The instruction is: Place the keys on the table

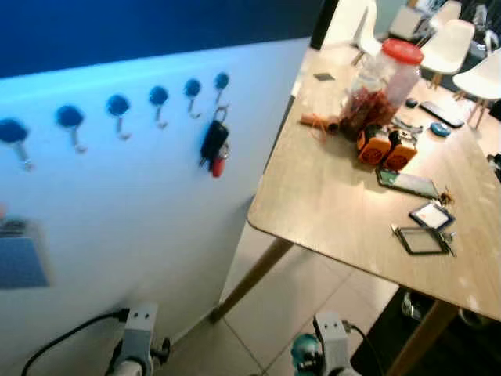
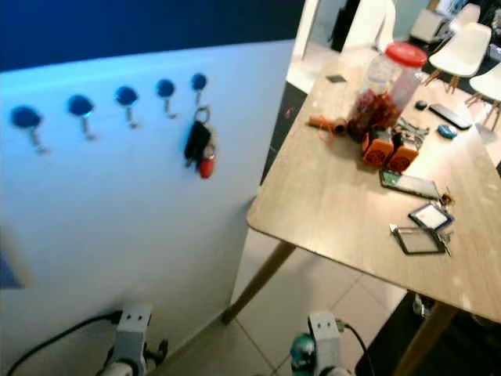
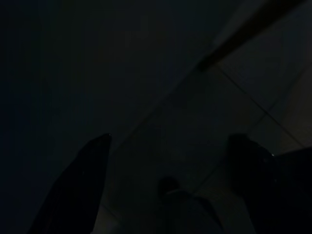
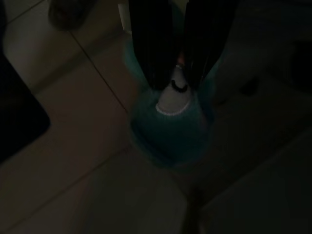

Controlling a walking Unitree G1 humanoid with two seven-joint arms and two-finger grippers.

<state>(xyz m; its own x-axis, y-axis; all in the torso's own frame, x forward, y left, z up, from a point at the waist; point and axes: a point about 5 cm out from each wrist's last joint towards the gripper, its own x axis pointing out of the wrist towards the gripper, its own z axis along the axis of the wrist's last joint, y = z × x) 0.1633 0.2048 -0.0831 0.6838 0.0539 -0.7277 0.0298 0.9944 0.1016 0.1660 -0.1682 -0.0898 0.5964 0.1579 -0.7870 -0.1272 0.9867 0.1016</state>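
- The keys (image 1: 214, 146), a black fob with a small red tag on a metal ring, hang from the hook nearest the table on a white wall. They are not on the table.
- Six round blue hooks (image 1: 117, 106) sit in a row on that wall in the left eye view. Only one holds something.
- The light wooden table (image 1: 313, 196) stands just beside the wall, and its rounded corner is near the keys. Nothing stands between the keys and the table edge.
- On the table there is one clear plastic jar with a red lid (image 1: 383, 86), with reddish things inside.
- Two small orange and black gadgets (image 1: 387, 149) stand side by side in front of the jar.
- A flat green board (image 1: 409, 184) and a black framed card holder (image 1: 423, 240) lie closer to the near edge.
- White chairs (image 1: 458, 43) stand at the far end of the room.
- The floor is pale tile (image 1: 290, 305).
- The left gripper (image 3: 170, 185) hangs low over the floor with its two black fingers spread apart.
- The right gripper (image 4: 178, 53) hangs low too, fingers close together, pointing down and holding a teal plush toy.
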